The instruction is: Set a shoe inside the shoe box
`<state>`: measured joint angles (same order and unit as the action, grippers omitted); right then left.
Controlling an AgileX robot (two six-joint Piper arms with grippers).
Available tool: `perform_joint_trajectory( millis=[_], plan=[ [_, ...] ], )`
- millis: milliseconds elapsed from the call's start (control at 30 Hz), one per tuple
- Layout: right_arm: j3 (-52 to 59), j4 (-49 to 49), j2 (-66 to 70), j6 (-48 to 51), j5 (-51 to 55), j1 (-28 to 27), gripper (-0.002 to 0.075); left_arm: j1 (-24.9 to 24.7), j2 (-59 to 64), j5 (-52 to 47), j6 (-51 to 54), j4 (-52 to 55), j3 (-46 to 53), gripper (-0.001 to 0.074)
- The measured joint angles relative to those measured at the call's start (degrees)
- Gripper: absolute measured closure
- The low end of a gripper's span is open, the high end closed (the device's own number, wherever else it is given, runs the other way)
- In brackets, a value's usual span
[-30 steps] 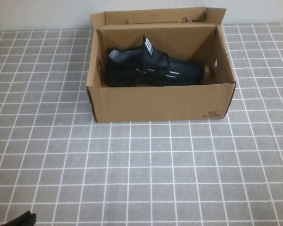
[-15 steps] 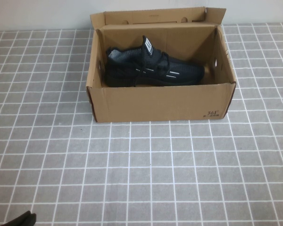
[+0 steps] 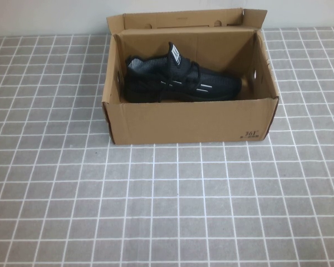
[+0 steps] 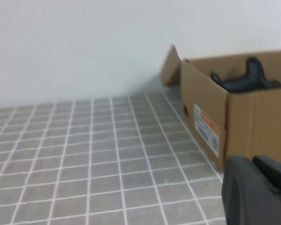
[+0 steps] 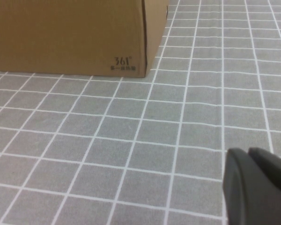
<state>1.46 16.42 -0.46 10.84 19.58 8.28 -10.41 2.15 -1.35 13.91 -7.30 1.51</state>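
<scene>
Shoe (image 3: 181,80) boxed, far from both grippers

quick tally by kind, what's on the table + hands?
Shoe: 1, black shoe, inside the box
Box: 1, brown shoe box
Hands: 2, left hand and right hand, both shut, empty, off the box
Total: 4

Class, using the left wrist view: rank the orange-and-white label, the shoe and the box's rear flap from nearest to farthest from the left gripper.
1. Orange-and-white label, on the shoe box side wall facing the shut left gripper.
2. Shoe, inside the box.
3. Rear flap, at the box's far end by the wall.
</scene>
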Motion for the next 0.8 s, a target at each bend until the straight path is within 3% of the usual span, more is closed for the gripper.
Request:
perform_joint_trajectory(
  millis=[133, 467, 800],
  plan=[
    [0.0, 0.1, 0.0, 0.0, 0.0, 0.0, 0.0742, 2.3, -2.7, -3.6, -3.1, 2.1, 0.0, 0.0736],
    [0.0, 0.1, 0.0, 0.0, 0.1, 0.0, 0.0742, 2.4, -2.8, -20.6, -5.1, 4.0, 0.0, 0.0736],
    [0.0, 0.2, -0.1, 0.1, 0.1, 0.0, 0.0742, 2.4, -2.8, -20.9, -5.1, 4.0, 0.0, 0.0736]
  ],
)
